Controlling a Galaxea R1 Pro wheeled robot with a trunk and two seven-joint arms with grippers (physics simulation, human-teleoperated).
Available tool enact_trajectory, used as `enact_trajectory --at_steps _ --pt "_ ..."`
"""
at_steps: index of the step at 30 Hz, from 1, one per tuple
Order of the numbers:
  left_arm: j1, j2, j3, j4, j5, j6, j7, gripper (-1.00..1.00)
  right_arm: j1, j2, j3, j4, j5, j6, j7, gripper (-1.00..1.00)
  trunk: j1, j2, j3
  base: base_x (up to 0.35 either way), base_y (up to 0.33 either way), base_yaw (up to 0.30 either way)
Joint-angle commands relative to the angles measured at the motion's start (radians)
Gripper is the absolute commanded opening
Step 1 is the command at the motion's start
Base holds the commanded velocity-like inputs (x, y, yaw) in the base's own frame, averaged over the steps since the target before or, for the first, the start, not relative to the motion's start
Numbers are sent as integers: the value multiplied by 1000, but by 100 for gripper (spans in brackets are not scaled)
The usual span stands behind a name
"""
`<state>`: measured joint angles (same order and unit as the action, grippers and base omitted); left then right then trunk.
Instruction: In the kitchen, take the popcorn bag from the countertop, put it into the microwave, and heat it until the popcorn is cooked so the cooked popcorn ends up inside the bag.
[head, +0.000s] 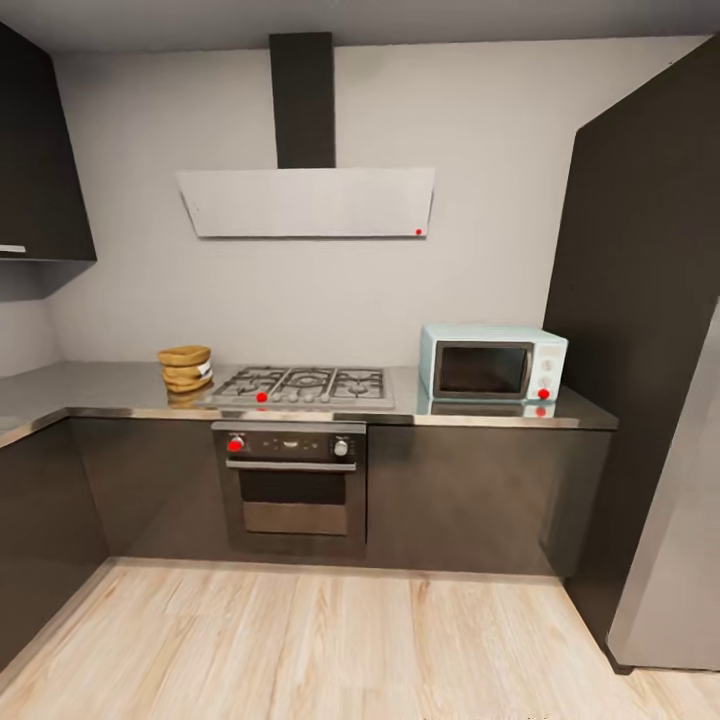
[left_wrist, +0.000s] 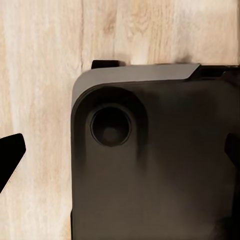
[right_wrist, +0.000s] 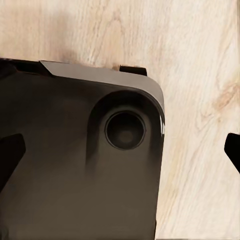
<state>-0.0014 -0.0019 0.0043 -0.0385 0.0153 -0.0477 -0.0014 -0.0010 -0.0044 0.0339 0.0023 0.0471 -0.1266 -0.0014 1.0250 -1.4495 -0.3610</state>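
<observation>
Tan-brown paper, crumpled in horizontal folds: spotted the popcorn bag (head: 186, 368) standing upright on the left stretch of the grey steel countertop (head: 110, 385), just beside the left edge of the gas hob (head: 305, 385). Found the pale-blue microwave (head: 492, 365) on the same countertop toward the right end, on the far side of the hob from the bag, with its dark glass door closed and a red dot low on its knob panel. Noted a built-in oven (head: 293, 485) under the hob, a pale slanted extractor hood (head: 308, 202) on the wall above it, a dark wall cabinet (head: 40, 160) at the upper left and a tall dark unit (head: 640, 300) right of the microwave. Looked across a wide stretch of light wooden floor (head: 300, 640) toward the cabinet fronts. Saw the left gripper (left_wrist: 120, 155) through its wrist camera with dark fingertips (left_wrist: 10, 160) spread wide apart, hanging above a rounded corner of the robot's dark base (left_wrist: 150, 200) and the planks. Saw the right gripper (right_wrist: 120, 155) likewise, fingertips (right_wrist: 10, 160) held wide apart over the other corner of that base.
</observation>
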Motion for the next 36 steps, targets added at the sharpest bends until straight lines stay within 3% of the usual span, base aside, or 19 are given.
enact_trajectory --at_steps 1,22,36 --pt "0 0 0 0 2 -3 0 100 0 0 2 0 4 -3 0 100 0 0 0 0 0 -293" --pt "0 0 0 0 2 -3 0 100 0 0 1 1 4 -2 0 100 0 0 13 0 0 -292" --pt "-2 -6 6 -4 6 -5 0 100 -1 0 10 -1 22 2 -2 100 0 0 13 0 0 -22"
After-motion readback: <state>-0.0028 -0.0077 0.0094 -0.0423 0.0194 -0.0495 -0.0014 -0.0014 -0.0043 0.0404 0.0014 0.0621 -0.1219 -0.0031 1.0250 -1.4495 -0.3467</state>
